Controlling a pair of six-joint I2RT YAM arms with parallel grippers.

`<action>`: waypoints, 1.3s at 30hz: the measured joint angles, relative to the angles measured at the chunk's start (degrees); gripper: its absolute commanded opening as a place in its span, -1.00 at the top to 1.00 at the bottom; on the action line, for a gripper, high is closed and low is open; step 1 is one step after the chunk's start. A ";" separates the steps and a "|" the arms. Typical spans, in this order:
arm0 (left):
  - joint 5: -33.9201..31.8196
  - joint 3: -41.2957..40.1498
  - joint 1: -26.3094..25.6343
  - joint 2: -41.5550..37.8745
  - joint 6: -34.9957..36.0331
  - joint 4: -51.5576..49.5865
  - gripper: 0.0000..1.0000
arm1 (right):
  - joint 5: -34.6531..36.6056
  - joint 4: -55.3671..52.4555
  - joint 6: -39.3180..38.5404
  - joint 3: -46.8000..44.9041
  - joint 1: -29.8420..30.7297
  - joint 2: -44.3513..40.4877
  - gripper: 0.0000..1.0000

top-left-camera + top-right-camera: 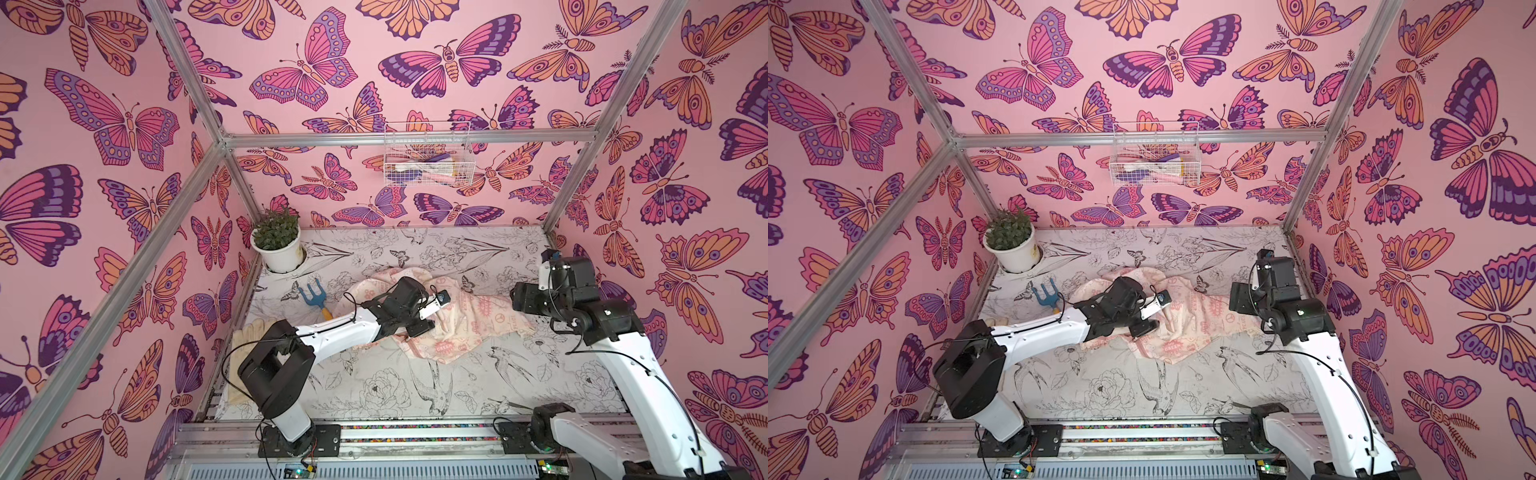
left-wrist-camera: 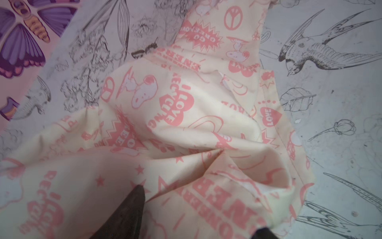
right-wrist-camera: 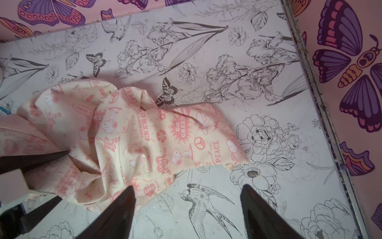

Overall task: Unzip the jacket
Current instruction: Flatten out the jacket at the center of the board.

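The jacket (image 1: 469, 320) (image 1: 1200, 320) lies crumpled on the flower-printed table (image 1: 415, 386), cream with pink slogans and peace signs. Its zipper does not show in any view. My left gripper (image 1: 419, 328) (image 2: 198, 219) hangs low over the jacket's left part, jaws wide apart, with printed cloth (image 2: 186, 124) bulging under them; it grips nothing. In the right wrist view this gripper (image 3: 62, 175) appears at the jacket's edge. My right gripper (image 1: 519, 299) (image 3: 187, 186) is open above bare table beside the jacket (image 3: 144, 134), one fingertip (image 3: 128, 192) over its hem.
A potted plant (image 1: 276, 241) stands in the back left corner. A blue garden fork (image 1: 311, 295) and a beige glove (image 1: 249, 332) lie to the left of the jacket. A wire basket (image 1: 428, 158) hangs on the back wall. Metal frame posts (image 1: 552, 216) bound the table.
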 measured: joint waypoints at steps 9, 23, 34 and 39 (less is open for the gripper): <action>-4.35 -10.12 -0.33 -20.76 -2.03 5.99 -0.99 | -14.23 5.51 -0.57 0.15 0.55 7.30 -0.68; -20.68 -22.71 1.86 -43.23 -14.86 5.22 -1.00 | -18.21 9.22 -5.81 12.46 20.17 23.82 -0.78; -31.47 -25.16 7.54 -52.26 -32.26 -3.06 -1.00 | -12.24 8.44 -11.23 25.77 30.29 41.66 -0.91; -33.40 -28.20 9.62 -57.07 -36.30 -6.58 -1.00 | -9.11 6.80 -13.25 30.91 33.51 49.40 -0.90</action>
